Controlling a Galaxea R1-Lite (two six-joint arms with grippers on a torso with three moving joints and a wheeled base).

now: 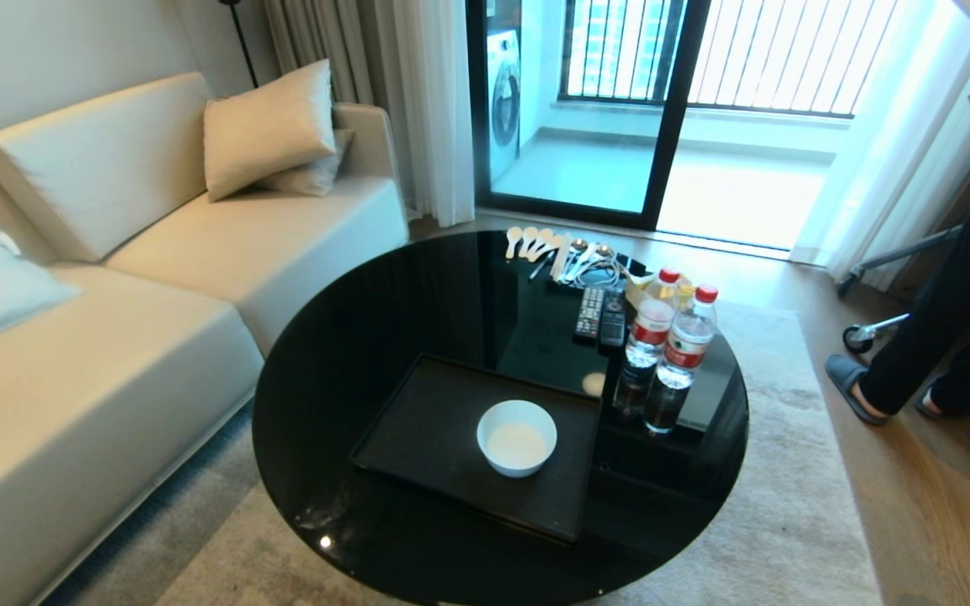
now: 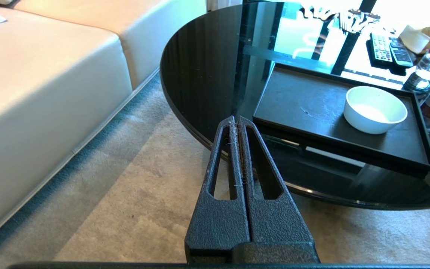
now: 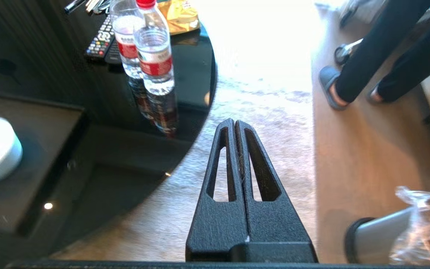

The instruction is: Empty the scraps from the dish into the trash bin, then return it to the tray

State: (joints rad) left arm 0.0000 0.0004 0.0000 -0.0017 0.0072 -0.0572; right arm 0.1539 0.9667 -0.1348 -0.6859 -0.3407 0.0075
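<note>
Dish: small round glossy white bowl standing upright on the tray, toward the side nearest the water bottles; its inside looks plain white, with no food showing in it.
Tray: flat matte black rectangular tray with a low raised rim, lying on the near part of the table, bare apart from the bowl.
Table: glossy round black table standing on a pale carpet beside a cream sofa.
Trash bin: small round silver metal bin with a dark base and a crinkled clear plastic liner, on the wooden floor just off the carpet; only part of it shows, at the edge of the right wrist view.
Left gripper: black fingers pressed together with nothing between them, hanging over the carpet at the table's near edge, apart from the tray.
Right gripper: black fingers likewise pressed together and holding nothing, over the carpet beside the table's edge, between the table and the bin.
Bottles: two clear water bottles with red caps and red labels, upright, just beyond the tray's far corner.
Remotes: two remote controls lying side by side next to the bottles.
Spoons: row of pale spoons at the table's far edge.
Person: legs in dark trousers and grey slippers, standing on the wooden floor to the right of the table.
</note>
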